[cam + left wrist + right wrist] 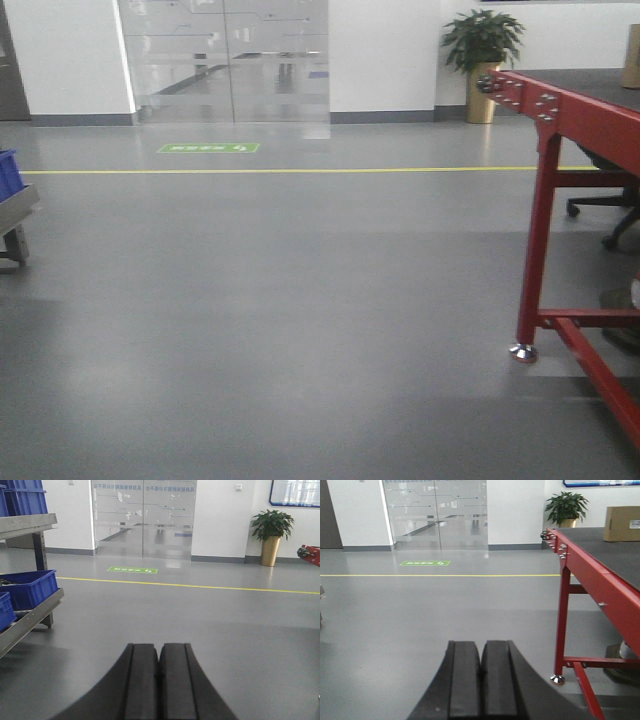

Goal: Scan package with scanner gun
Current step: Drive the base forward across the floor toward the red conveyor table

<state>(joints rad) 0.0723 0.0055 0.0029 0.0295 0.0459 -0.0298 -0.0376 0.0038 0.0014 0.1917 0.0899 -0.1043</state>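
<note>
The plain tan cardboard package (621,523) with a small white label stands far back on the dark-topped red metal conveyor table (590,575). The left gripper (159,675) and right gripper (482,677) hang above the grey floor (420,620), black jaws pressed together, holding nothing
</note>
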